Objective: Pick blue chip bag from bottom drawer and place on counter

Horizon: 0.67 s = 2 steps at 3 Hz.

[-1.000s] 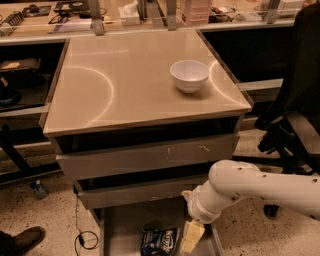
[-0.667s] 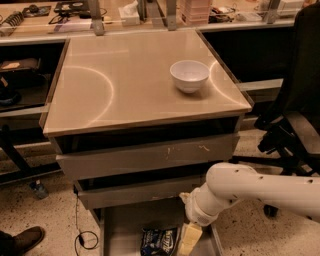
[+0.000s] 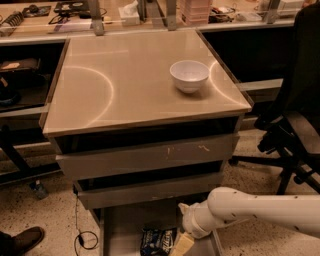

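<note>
The blue chip bag (image 3: 156, 241) lies on the floor of the open bottom drawer (image 3: 120, 227), at the bottom edge of the camera view, partly cut off. My white arm reaches in from the right, and the gripper (image 3: 181, 245) hangs over the drawer just right of the bag, its tips cut off by the frame edge. The counter (image 3: 130, 85) is the glossy beige tabletop above the drawers, with a white bowl (image 3: 189, 75) standing on its right side.
Two shut drawers with tall face panels (image 3: 150, 157) sit between counter and bottom drawer. A black office chair (image 3: 295, 130) stands at the right. A cluttered worktop (image 3: 125, 15) runs along the back. A shoe (image 3: 22, 240) and a cable (image 3: 82, 235) lie on the floor at left.
The arm and gripper have shifted slightly left toward the bag. The bag, the bowl and the drawers have not moved.
</note>
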Each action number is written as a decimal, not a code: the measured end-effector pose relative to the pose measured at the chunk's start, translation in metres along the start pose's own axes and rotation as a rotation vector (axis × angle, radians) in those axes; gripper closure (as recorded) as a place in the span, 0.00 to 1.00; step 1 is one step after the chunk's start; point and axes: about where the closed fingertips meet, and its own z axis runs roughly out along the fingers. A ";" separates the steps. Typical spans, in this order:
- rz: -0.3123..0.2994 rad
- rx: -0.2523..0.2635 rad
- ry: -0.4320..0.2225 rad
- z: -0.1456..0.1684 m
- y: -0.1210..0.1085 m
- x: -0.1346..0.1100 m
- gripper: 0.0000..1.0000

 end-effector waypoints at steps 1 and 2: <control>0.053 -0.020 -0.044 0.036 -0.012 0.022 0.00; 0.067 -0.040 -0.050 0.046 -0.008 0.026 0.00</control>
